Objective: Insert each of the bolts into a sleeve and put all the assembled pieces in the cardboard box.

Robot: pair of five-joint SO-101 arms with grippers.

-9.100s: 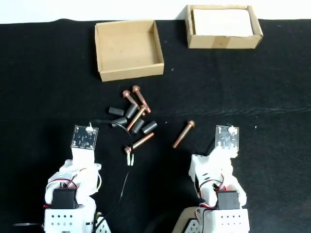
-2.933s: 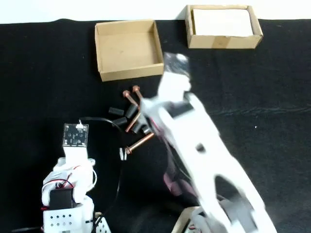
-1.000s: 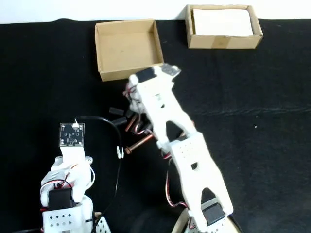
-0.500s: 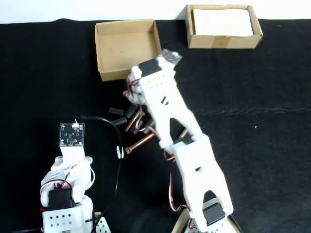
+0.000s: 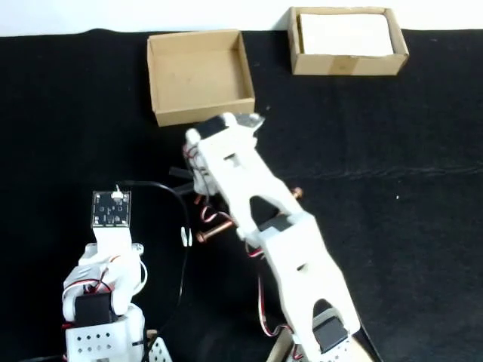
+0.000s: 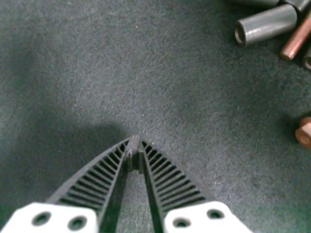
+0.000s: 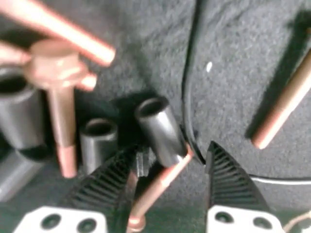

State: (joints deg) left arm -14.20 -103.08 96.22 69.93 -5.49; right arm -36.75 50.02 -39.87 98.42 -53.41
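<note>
Copper bolts and dark grey sleeves lie in a loose pile in the middle of the black table. My right arm [image 5: 241, 173] stretches over this pile and hides most of it. My right gripper [image 7: 172, 148] is open low over the pile, with a sleeve [image 7: 160, 131] and a thin bolt [image 7: 163, 182] lying between its fingers. Two more sleeves [image 7: 97, 138] and another bolt [image 7: 60, 97] lie beside them. Some bolts [image 5: 215, 228] and sleeves show at the pile's edge. My left gripper [image 6: 135, 145] is shut and empty, just above bare cloth left of the pile. The cardboard box [image 5: 204, 113] stands empty behind.
A second cardboard box [image 5: 347, 64] with a white sheet inside stands at the back right. A black cable [image 5: 162, 187] curves across the cloth by the pile. A sleeve [image 6: 265, 24] and a bolt head [image 6: 305, 132] lie to the right of my left gripper.
My right arm has swung left and come down over the pile of bolts and sleeves in the last second. The left arm has stayed still.
</note>
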